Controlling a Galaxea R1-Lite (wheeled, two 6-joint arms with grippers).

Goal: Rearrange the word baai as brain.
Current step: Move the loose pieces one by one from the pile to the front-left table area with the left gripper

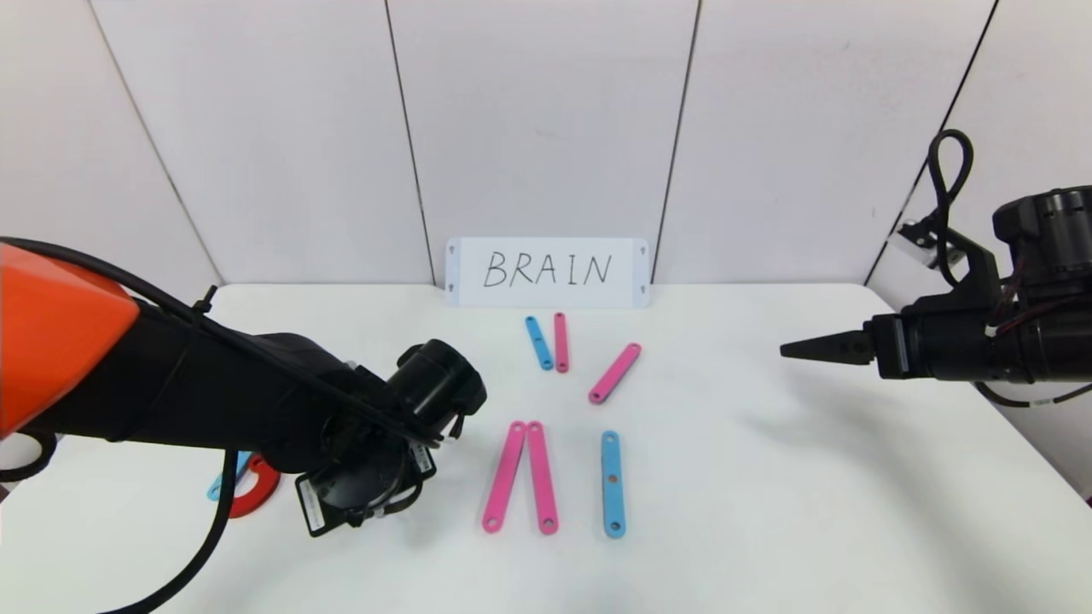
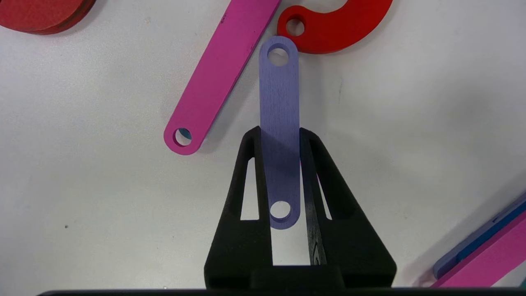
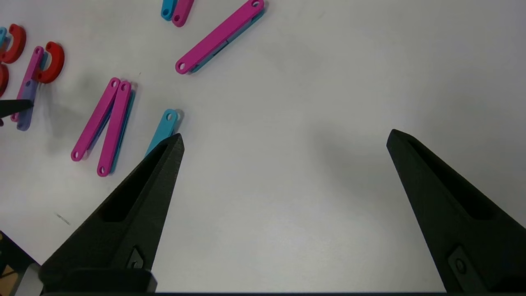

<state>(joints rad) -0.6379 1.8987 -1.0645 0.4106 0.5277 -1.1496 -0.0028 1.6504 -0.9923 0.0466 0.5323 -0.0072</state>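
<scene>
My left gripper (image 2: 279,133) is shut on a short purple strip (image 2: 279,94), one finger on each long edge. The strip's far end lies between a long pink strip (image 2: 222,70) and a red C-shaped curve (image 2: 333,28). In the head view the left wrist (image 1: 367,477) hides these pieces at the table's front left; only a red curve (image 1: 256,486) and the end of a blue strip show beside it. Two long pink strips (image 1: 520,477) and a blue strip (image 1: 612,483) lie at front centre. My right gripper (image 3: 286,135) is open and empty, held above the table's right side (image 1: 810,348).
The white card with handwritten BRAIN (image 1: 548,271) stands against the back wall. A short blue strip (image 1: 539,343), a short pink strip (image 1: 560,342) and a slanted pink strip (image 1: 614,373) lie before it. Another red piece (image 2: 41,14) lies near the left gripper.
</scene>
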